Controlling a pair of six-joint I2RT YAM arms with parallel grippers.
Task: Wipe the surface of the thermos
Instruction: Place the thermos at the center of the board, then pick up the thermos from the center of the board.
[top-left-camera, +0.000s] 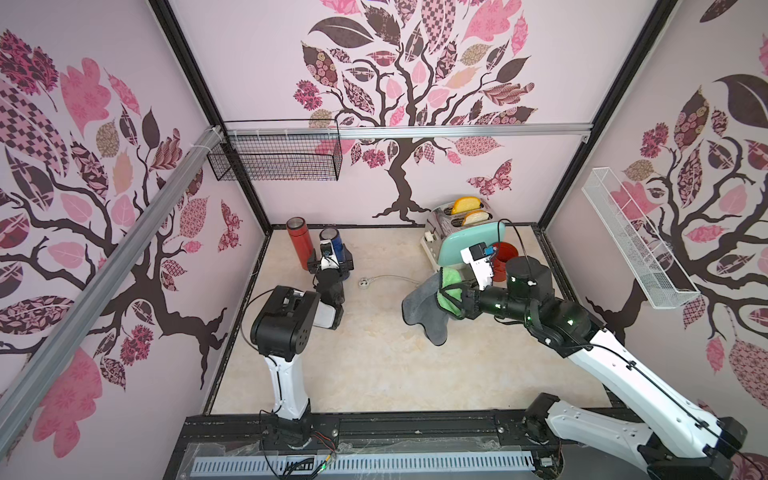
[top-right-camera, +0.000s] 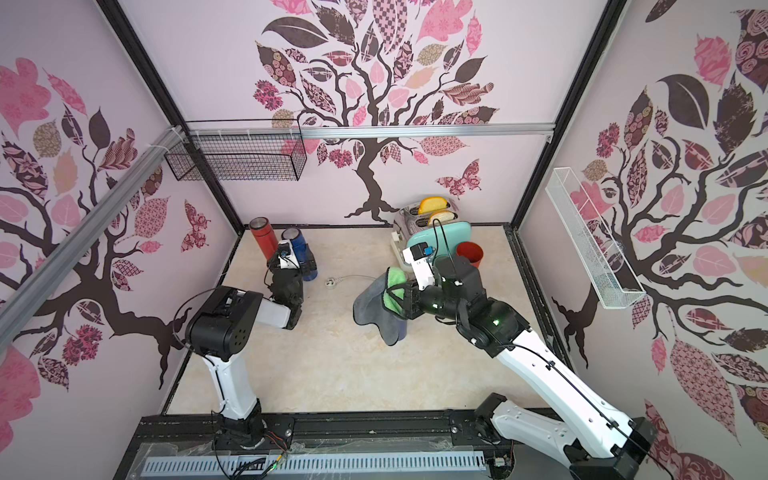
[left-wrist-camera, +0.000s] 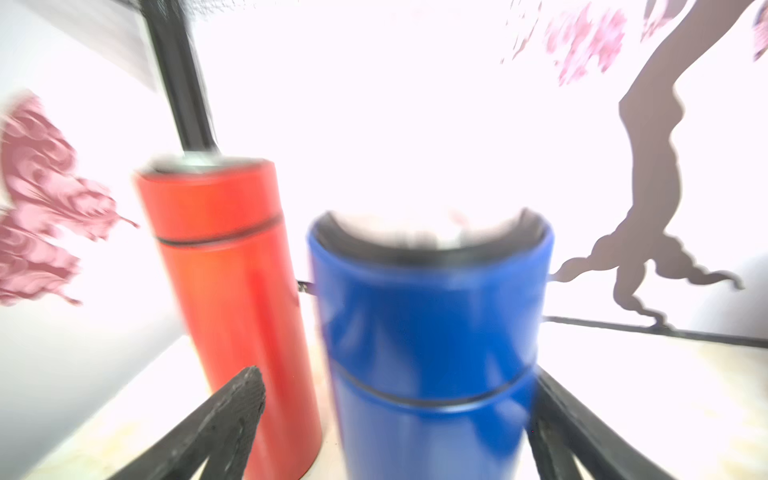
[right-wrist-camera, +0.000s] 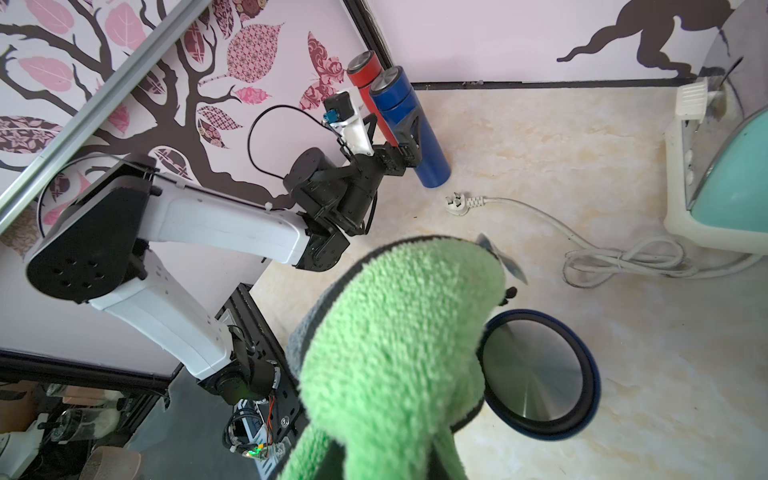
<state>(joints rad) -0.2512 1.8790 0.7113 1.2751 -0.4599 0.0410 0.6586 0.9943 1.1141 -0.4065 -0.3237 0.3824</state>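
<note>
Count: three thermoses, two grippers, one cloth. In the far left corner of the table (top-left-camera: 374, 374) stand one red thermos (left-wrist-camera: 224, 270) and one blue thermos (left-wrist-camera: 428, 332), both upright and just beside each other, the red one nearer the corner. The left gripper (top-left-camera: 331, 265) is at the blue thermos with its jaws spread wide, one on each side of the body. In the left wrist view the finger (left-wrist-camera: 232, 415) on the red side stands clear of the blue wall, so nothing is gripped. That view is blurred, and contact on the other side cannot be told. A third thermos (right-wrist-camera: 536, 370), blue-rimmed with a steel top, stands on the right half of the table and is seen from above in the right wrist view. In both top views the cloth hides most of it. The right gripper (top-left-camera: 451, 293) is closed on the cloth (top-left-camera: 419, 309), which is green on one face and grey on the other. It hangs from the gripper and drapes against the side of the third thermos. At the far right is one toaster (top-left-camera: 440, 216) with two bread slices (top-left-camera: 466, 204) in its slots. Its side panel (top-left-camera: 469, 243) is teal, with one red cup (top-right-camera: 470, 252) just beside the panel. One plug (top-left-camera: 364, 283) with a white cord lies on the table between the arms. There are two wire baskets on the walls: one black basket (top-left-camera: 274, 162) and one white basket (top-left-camera: 636, 241).
</note>
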